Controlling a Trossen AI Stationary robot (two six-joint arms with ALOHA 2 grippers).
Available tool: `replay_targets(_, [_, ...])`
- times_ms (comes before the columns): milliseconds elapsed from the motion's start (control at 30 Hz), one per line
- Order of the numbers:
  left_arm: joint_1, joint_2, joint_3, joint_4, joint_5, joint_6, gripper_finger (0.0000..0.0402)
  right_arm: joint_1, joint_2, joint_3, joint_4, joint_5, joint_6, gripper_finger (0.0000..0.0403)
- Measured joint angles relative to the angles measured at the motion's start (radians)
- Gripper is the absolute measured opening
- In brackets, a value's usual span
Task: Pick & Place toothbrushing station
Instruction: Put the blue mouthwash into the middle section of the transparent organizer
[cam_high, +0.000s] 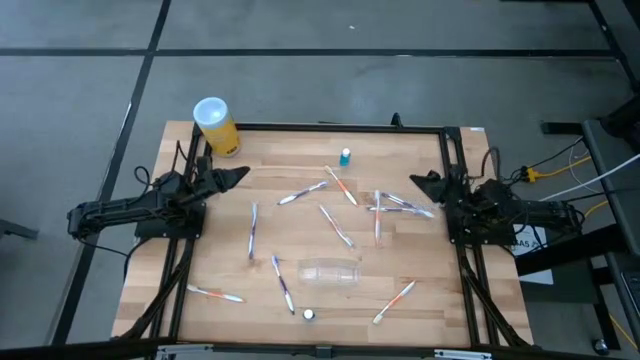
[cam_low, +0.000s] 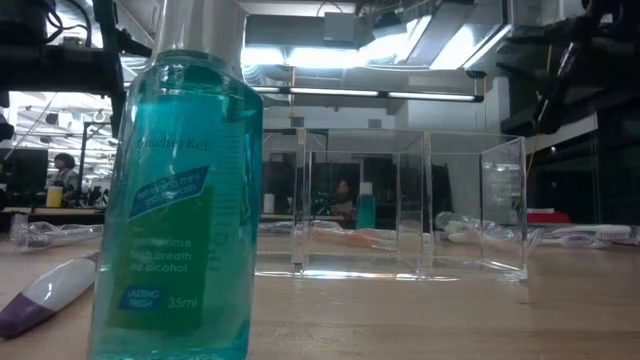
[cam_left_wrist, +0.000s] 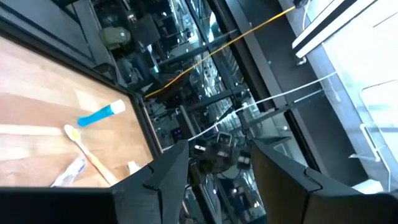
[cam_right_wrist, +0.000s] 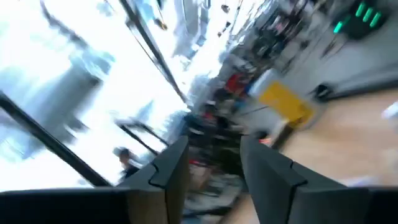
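Nothing is held. Left gripper (cam_high: 236, 176) at 9 o'clock is nearly still, right gripper (cam_high: 420, 181) at 3 o'clock is moving; both have fingers apart and empty. Toothbrushes (cam_high: 337, 225) lie scattered mid-table around the clear holder (cam_high: 331, 271) at 6 o'clock. Judgement: take 1 outlying brush first, gripped across its handle. The crossed brushes (cam_high: 400, 205) at 3 o'clock risk dragging. Tube (cam_high: 345, 156) and yellow canister (cam_high: 215, 125) stand at 12 and 11 o'clock, clear of the work.

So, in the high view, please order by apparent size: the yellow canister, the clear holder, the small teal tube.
1. Yellow canister.
2. Clear holder, though its faint outline makes this slightly unsure.
3. Teal tube, clearly the smallest.
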Motion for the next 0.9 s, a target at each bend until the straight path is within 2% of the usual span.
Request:
replay_targets(133, [0.0, 0.014, 0.0, -0.002, 0.04, 0.002, 0.0171, 0.002, 0.0, 0.0, 0.068, -0.127, 0.182, 0.0149])
replay_targets(200, [0.0, 0.024, 0.0, 0.0, 0.056, 0.015, 0.0171, 0.011, 0.005, 0.0, 0.149, -0.153, 0.237, 0.0149])
replay_targets(333, [0.0, 0.047, 0.0, 0.069, 0.092, 0.082, 0.0171, 0.044, 0.07, 0.014, 0.351, -0.105, 0.219, 0.0149])
replay_targets(400, [0.0, 0.06, 0.0, 0.164, 0.105, 0.141, 0.0171, 0.051, 0.117, 0.05, 0.391, -0.076, 0.208, 0.0149])
replay_targets(467, [0.0, 0.072, 0.0, 0.293, 0.107, 0.207, 0.0171, 0.051, 0.174, 0.089, 0.386, -0.115, 0.199, 0.0149])
replay_targets(600, [0.0, 0.093, 0.0, 0.551, 0.106, 0.33, 0.0171, 0.05, 0.314, 0.202, 0.413, -0.16, 0.066, 0.0149])
replay_targets(667, [0.0, 0.098, 0.016, 0.605, 0.109, 0.37, 0.0171, 0.05, 0.394, 0.277, 0.416, -0.173, -0.044, 0.0149])
replay_targets(800, [0.0, 0.111, 0.103, 0.562, 0.16, 0.418, 0.0171, 0.052, 0.538, 0.474, 0.38, -0.243, -0.275, 0.0149])
replay_targets(867, [0.0, 0.133, 0.172, 0.483, 0.186, 0.421, 0.0171, 0.052, 0.596, 0.6, 0.24, -0.273, -0.294, 0.0149])
replay_targets(900, [0.0, 0.147, 0.216, 0.424, 0.197, 0.427, 0.0171, 0.051, 0.623, 0.676, 0.092, -0.266, -0.282, 0.0149])
